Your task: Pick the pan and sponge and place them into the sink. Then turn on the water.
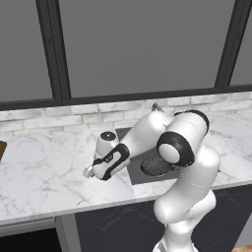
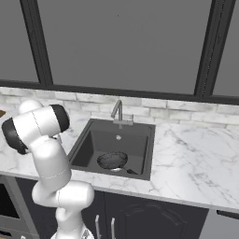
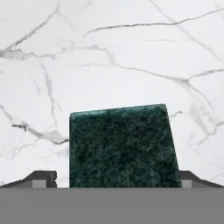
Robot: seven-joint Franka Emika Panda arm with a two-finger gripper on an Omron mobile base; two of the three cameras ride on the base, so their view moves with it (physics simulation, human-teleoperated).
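Observation:
The sponge (image 3: pixel 122 144) fills the lower middle of the hand view, dark green top up, lying on white marble. My gripper (image 3: pixel 116 179) is open and straddles it, one fingertip (image 3: pixel 43 178) a little off its left side and the other close against its right side. In the left base view the gripper (image 1: pixel 89 172) reaches down to the counter left of the sink (image 1: pixel 135 174). The dark round pan (image 2: pixel 112 160) lies inside the sink (image 2: pixel 116 140) near the front. No stream runs from the grey faucet (image 2: pixel 117 112).
The marble counter (image 2: pixel 196 158) stretches to both sides of the sink, with a brick backsplash and dark window frames behind. My own arm (image 1: pixel 182 142) leans over the sink's front edge. A brown object (image 1: pixel 2 149) sits at the far left edge.

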